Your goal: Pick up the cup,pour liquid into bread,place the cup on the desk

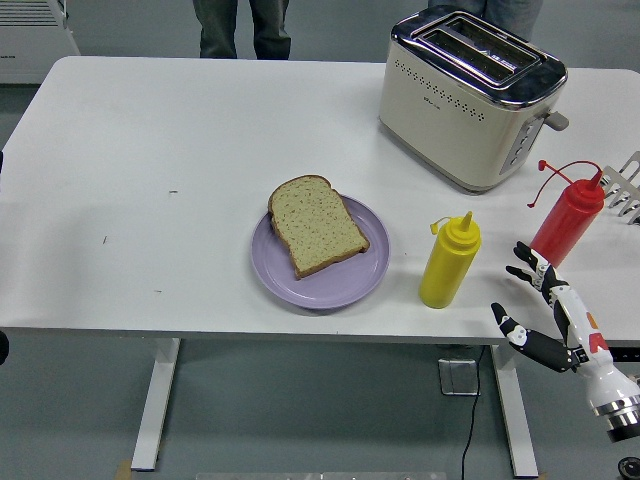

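purple plate [300, 287] holds a bread slice [316, 226]; right hand [545, 310] spread, empty, near the yellow bottle [449, 261].

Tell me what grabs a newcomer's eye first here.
Probably the slice of brown bread on the round lilac plate at table centre. Next, the yellow squeeze bottle standing upright just right of it, with the robot's right hand open beside it, not touching. A shiny cream toaster sits far right.
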`<state>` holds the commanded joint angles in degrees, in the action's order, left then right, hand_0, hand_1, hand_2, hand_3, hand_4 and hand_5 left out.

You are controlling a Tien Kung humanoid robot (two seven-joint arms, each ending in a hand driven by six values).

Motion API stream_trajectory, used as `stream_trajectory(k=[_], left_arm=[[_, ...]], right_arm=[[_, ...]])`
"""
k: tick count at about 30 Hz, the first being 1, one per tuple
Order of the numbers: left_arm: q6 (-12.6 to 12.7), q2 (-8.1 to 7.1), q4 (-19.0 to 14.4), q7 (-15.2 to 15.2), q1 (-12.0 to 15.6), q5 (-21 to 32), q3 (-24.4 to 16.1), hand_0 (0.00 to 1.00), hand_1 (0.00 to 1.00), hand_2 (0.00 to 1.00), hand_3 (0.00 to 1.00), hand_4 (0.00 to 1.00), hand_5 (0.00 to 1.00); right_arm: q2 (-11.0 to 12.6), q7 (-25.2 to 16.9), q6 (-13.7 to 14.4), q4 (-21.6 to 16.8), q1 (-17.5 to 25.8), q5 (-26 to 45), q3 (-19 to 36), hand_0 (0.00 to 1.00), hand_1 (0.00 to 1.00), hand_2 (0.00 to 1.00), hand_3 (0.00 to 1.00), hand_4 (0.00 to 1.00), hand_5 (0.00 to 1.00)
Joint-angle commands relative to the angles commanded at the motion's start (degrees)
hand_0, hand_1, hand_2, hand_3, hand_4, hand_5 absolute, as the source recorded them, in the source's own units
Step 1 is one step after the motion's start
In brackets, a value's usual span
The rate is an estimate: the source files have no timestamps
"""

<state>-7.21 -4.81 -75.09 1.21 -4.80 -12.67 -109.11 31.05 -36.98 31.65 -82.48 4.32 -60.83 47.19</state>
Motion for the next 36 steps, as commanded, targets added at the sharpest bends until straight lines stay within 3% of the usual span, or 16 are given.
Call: stream_trajectory(k=[5,6,11,12,17,18,27,36], left_arm=[[0.0,-0.04,0.0,0.0,-0.1,-0.1,-0.1,0.828,0.818,0.859,0.816,0.654,0.998],[0.0,-0.04,0.0,0.0,-0.1,-0.1,0.0,0.827,0.818,0.859,0.816,0.654,0.998],[0.0,-0.04,0.0,0.0,-0.2,-0.1,-0.1,0.827,0.818,0.859,0.816,0.654,0.998],[0.0,-0.04,0.1,0.0,-0.2,-0.1,-0.1,0.827,0.818,0.859,0.816,0.654,0.998],[0.0,-0.13,0.1,0.0,-0.4,-0.1,0.0,0.827,0.818,0.859,0.816,0.654,0.998],[0.0,-0.14,0.1,0.0,-0.4,-0.1,0.0,0.827,0.818,0.858,0.816,0.653,0.998],[0.0,-0.19,0.0,0.0,-0.4,-0.1,-0.1,0.827,0.818,0.859,0.816,0.653,0.998],[0.0,-0.19,0.0,0.0,-0.4,-0.1,-0.1,0.827,0.818,0.86,0.816,0.653,0.998]], right_arm=[[1.2,0.0,0.8,-2.2,2.9,-0.3,2.4,0.894,0.84,0.95,0.998,0.709,0.125],[1.5,0.0,1.3,-2.9,3.7,-0.3,3.0,0.842,0.794,0.883,0.967,0.708,0.124],[2.2,0.0,3.2,-5.4,6.4,0.4,5.0,0.842,0.794,0.883,0.967,0.708,0.124],[2.3,0.0,3.3,-5.5,6.6,0.4,5.1,0.699,0.678,0.693,0.856,0.7,0.125],[2.2,0.0,5.3,-6.6,7.7,2.1,6.6,0.699,0.678,0.693,0.856,0.7,0.125],[2.1,0.0,5.3,-6.6,7.7,2.7,6.9,0.641,0.622,0.61,0.774,0.685,0.113],[0.3,0.0,5.3,-8.2,8.7,11.6,12.9,0.628,0.606,0.591,0.75,0.676,0.107],[-1.4,0.0,5.3,-11.7,9.1,13.8,20.3,0.618,0.599,0.585,0.74,0.668,0.102]])
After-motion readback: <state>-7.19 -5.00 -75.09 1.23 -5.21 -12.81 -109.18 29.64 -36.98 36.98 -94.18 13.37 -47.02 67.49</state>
